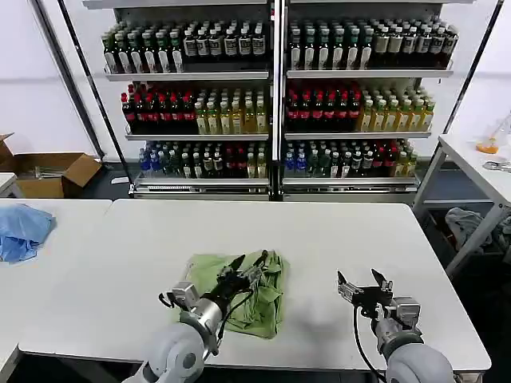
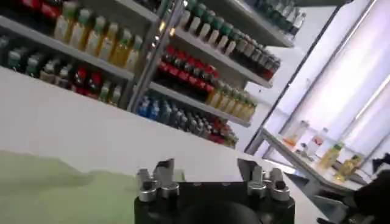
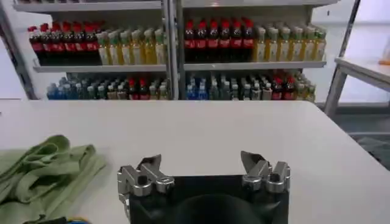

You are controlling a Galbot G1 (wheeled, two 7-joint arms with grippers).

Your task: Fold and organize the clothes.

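Garment: I see one soft, light-green shirt [image 1: 254,289], spread mostly flat with rumpled folds along its right side, lying on the white worktop [image 1: 319,239] near its front edge, a little left of centre in the head view. In the right wrist view the same green cloth [image 3: 42,173] lies off to one side of my right hand, on bare worktop.

Left hand: my left hand [image 1: 254,265] hangs over the shirt, its dark fingers spread apart above the folds. It has hold of nothing that I can make out; whether the fingertips touch the cloth I cannot tell. In the left wrist view, the fingers [image 2: 159,176] stand parted, with green fabric below them.

Right hand: my right hand [image 1: 362,281] sits over bare worktop, well apart from the shirt, on its right. Its fingers [image 3: 148,172] stand wide apart and it is empty.

Surroundings: a crumpled blue cloth [image 1: 22,230] lies on a neighbouring white table on the left. Metal shelves of bottled drinks [image 1: 275,96] line the wall behind.
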